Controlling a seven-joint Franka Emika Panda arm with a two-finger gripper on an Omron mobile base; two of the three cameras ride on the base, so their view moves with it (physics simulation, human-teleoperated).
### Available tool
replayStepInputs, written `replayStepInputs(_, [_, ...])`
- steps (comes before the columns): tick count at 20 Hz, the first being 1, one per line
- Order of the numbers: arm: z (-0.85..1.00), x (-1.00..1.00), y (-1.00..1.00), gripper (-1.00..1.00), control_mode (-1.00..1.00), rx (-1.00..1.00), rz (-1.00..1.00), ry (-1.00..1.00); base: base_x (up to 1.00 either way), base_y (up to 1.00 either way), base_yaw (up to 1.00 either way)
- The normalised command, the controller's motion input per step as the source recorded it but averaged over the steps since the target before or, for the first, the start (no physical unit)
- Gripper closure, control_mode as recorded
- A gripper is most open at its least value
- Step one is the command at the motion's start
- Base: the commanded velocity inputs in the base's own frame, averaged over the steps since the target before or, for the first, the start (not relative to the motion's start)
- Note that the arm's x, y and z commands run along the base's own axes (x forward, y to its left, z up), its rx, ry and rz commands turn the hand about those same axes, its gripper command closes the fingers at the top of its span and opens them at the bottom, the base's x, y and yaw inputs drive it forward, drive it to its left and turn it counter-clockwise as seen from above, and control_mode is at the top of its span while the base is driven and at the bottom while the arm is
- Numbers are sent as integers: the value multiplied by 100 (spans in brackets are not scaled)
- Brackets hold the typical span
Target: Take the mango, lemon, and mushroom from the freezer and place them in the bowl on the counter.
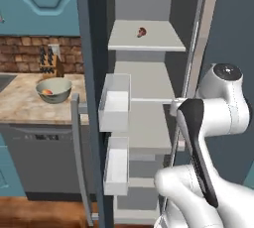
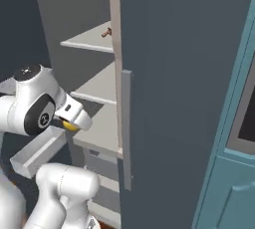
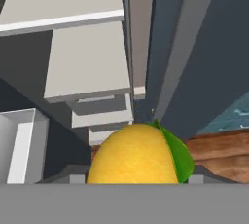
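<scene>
Yellow lemon [image 3: 133, 155] in gripper [image 2: 74, 123], beside freezer [image 1: 149, 43] door edge

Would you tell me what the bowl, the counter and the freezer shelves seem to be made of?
The bowl looks like glazed ceramic: pale grey-green, smooth, faintly shiny. The counter looks like stone, beige and speckled. The freezer shelves look like matte plastic, flat light grey, though painted metal is possible.
</scene>
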Motion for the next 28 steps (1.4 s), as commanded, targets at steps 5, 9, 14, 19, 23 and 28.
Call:
replayStepInputs(5, [0, 0, 0, 100, 100, 0, 0, 0, -63, -1, 77])
replayStepInputs(9, [0, 0, 0, 100, 100, 0, 0, 0, -13, 0, 95])
replayStepInputs(14, [0, 0, 0, 100, 100, 0, 0, 0, -5, 5, 92])
replayStepInputs(19, [0, 0, 0, 100, 100, 0, 0, 0, 0, 23, 91])
replayStepInputs(23, [0, 0, 0, 100, 100, 0, 0, 0, 43, 38, 70])
replayStepInputs(28, [0, 0, 0, 100, 100, 0, 0, 0, 96, 85, 34])
